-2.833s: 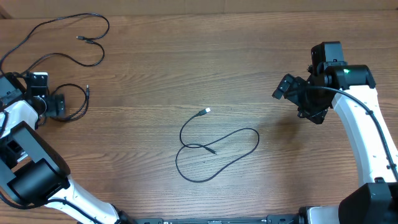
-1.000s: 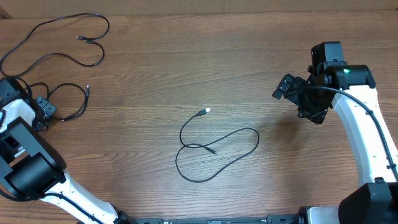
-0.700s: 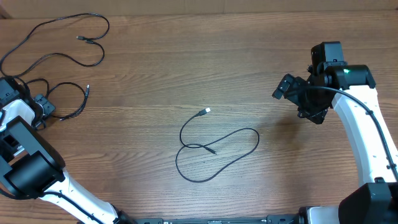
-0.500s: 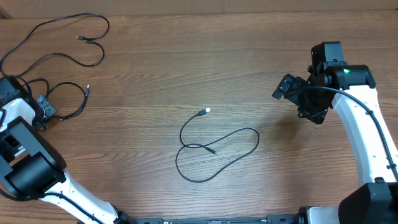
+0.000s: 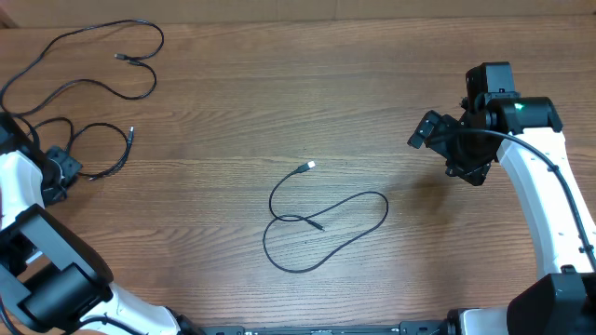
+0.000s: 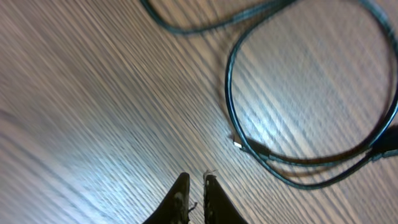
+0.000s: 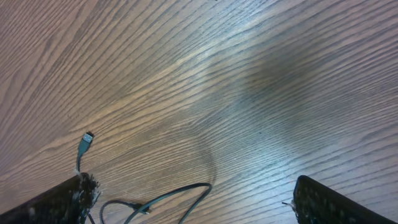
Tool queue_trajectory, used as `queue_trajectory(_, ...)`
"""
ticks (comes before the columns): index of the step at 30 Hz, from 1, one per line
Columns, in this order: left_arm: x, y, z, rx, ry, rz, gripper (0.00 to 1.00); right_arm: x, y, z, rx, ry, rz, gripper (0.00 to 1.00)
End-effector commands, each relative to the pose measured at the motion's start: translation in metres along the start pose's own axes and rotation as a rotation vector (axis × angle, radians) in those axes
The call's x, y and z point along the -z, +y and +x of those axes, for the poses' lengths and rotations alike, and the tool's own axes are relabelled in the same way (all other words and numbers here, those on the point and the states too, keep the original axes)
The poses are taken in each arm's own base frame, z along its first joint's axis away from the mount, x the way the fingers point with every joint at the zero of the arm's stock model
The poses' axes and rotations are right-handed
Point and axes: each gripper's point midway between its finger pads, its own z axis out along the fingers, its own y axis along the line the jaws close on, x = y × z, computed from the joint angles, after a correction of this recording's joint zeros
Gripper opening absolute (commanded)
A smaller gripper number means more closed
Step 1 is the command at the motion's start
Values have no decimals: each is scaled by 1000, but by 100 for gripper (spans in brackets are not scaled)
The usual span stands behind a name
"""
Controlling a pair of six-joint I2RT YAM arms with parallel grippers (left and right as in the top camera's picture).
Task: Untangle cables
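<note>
Left hand [image 6: 194, 186], fingers nearly together and empty, hung above the table [image 6: 93, 93] beside a looped cable [image 6: 230, 93]. Right hand [image 7: 193, 193] stood wide to the right of the central cable [image 7: 168, 194]; the overhead and left wrist views showed the far-left cable [image 5: 124, 59].

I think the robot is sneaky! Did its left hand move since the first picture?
Yes. Seen from overhead, the left hand has slid down the picture, still left of the looped cable, which stayed put in the middle.
</note>
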Motion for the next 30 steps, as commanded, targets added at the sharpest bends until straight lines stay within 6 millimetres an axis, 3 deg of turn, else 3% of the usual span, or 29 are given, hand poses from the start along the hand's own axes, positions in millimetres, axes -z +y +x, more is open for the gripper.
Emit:
queue_trajectory(1,-22,-8,23,47,111,39,7,2,0,-2,7,-13,2,100)
queue_trajectory(5,-49,-4,47,52,217,5,4,2,0,-2,7,-13,2,100)
queue_trajectory(10,-62,-4,55,153,252,-10,4,2,0,-2,7,-13,2,100)
queue_trajectory(18,-67,-30,35,159,178,96,4,2,0,-2,7,-13,2,100)
queue_trajectory(24,-74,-48,34,116,153,110,4,2,0,-2,7,-13,2,100)
queue_trajectory(29,-80,-40,35,111,144,59,5,2,0,-2,7,-13,2,100)
queue_trajectory(30,-80,-36,35,110,141,35,9,2,0,-2,7,-13,2,100)
